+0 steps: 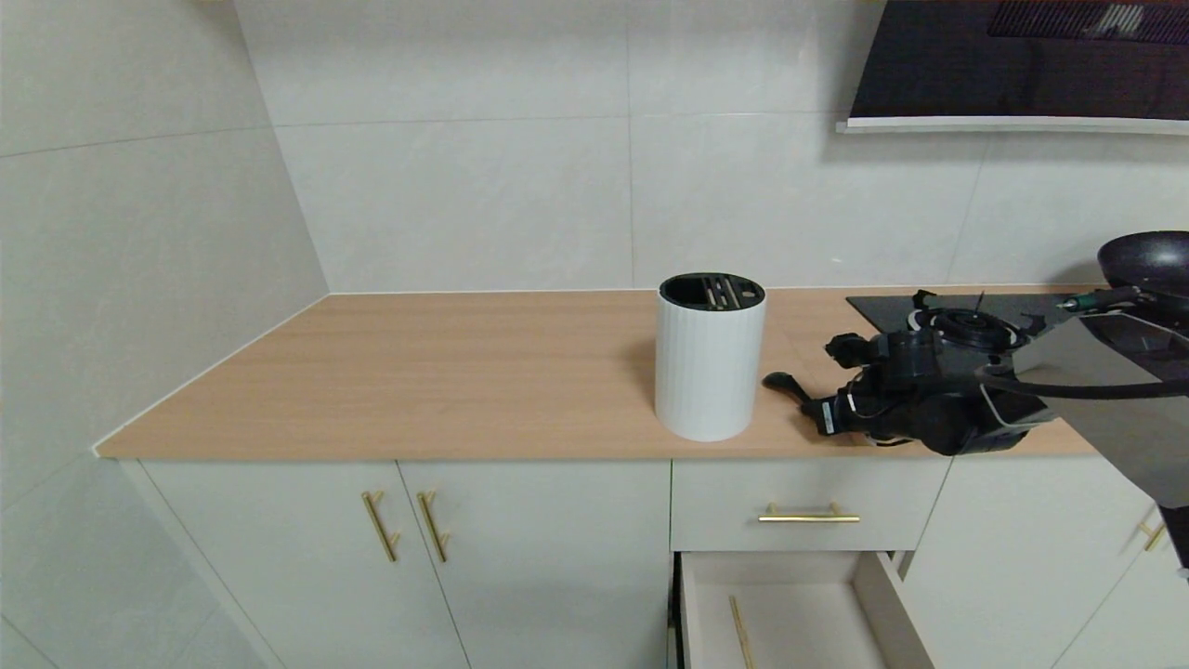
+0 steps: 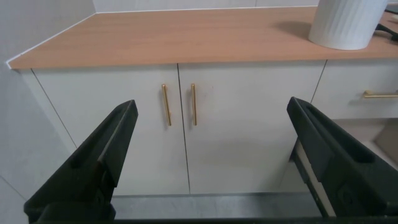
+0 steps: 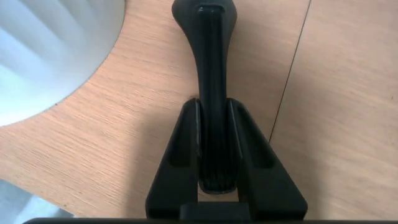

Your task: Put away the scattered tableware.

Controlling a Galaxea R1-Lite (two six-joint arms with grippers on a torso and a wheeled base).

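Right end effector (image 1: 822, 409) is held low over the wooden bench (image 1: 418, 381), fingers closed tight on the black utensil handle (image 3: 209, 93). The handle lies roughly level and projects forward from between the fingers. What kind of utensil it belongs to cannot be told, nor whether it is touching the bench. The white ribbed utensil holder (image 1: 711, 372) stands upright just beyond the handle's free end and a little to one side, close but apart from it. Its dark slotted top is well above the end effector, and nothing sticks out of the slots. A gas hob (image 1: 966, 325) and a dark pan (image 1: 1147, 260) lie behind and outboard of the right end effector. Left end effector (image 2: 211, 106) is wide open and empty, held low facing the cabinet doors (image 2: 180, 124), with the holder far ahead and above it. An open drawer (image 1: 790, 604) with one slim wooden stick (image 1: 740, 632) sits below the bench edge, beneath the right end effector. Judged step: the utensil is grasped, transfer to the holder not yet made. The next move likely calls for a lift clear of the holder's rim, a turn of the wrist toward upright, alignment over a free slot, and release only once the utensil is seated.
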